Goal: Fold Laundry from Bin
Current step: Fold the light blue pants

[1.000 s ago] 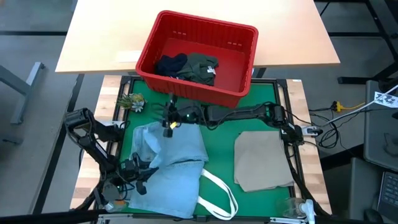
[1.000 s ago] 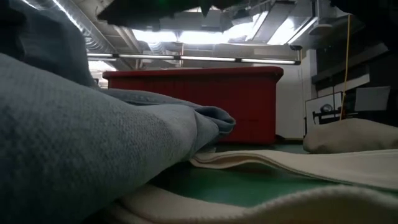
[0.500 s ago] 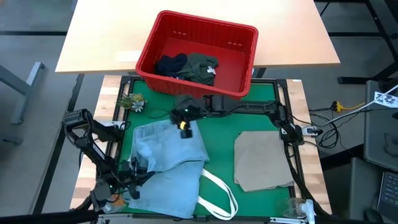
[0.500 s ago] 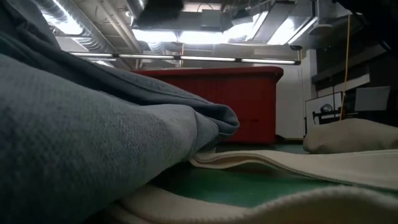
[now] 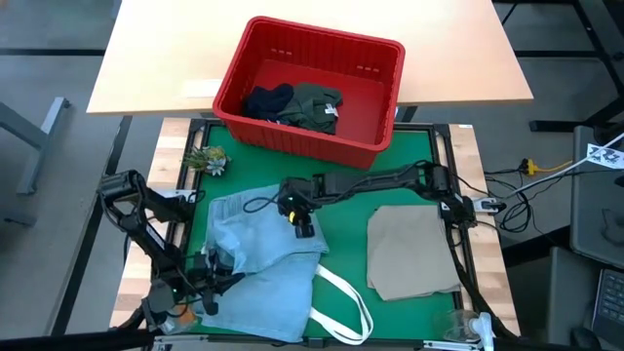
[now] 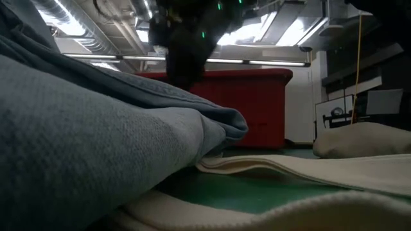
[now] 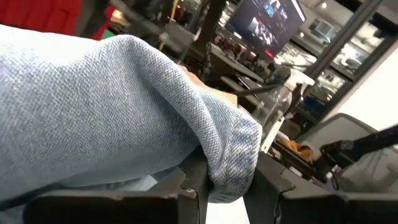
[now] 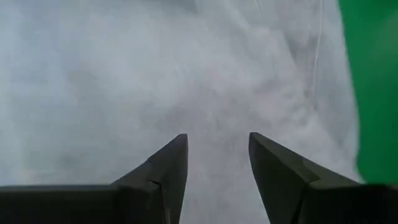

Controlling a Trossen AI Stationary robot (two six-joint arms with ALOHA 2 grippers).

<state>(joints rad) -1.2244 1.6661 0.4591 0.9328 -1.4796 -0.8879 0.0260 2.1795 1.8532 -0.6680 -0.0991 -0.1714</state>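
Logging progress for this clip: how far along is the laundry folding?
Done: beige cloth lies folded on the mat. In hand: left hand pinches the jeans hem; right hand hovers open above them. Left: dark garments remain in the red bin.

The bin (image 5: 375,97) sits at the far side of the table, with two bunched clothes (image 5: 297,105) inside it. Near me, the jeans (image 5: 263,268) lie on the mat's (image 5: 341,249) left half. A folded cloth (image 5: 414,253) lies on the right half. A bag strap (image 5: 341,302) pokes out beside the jeans, between the two.
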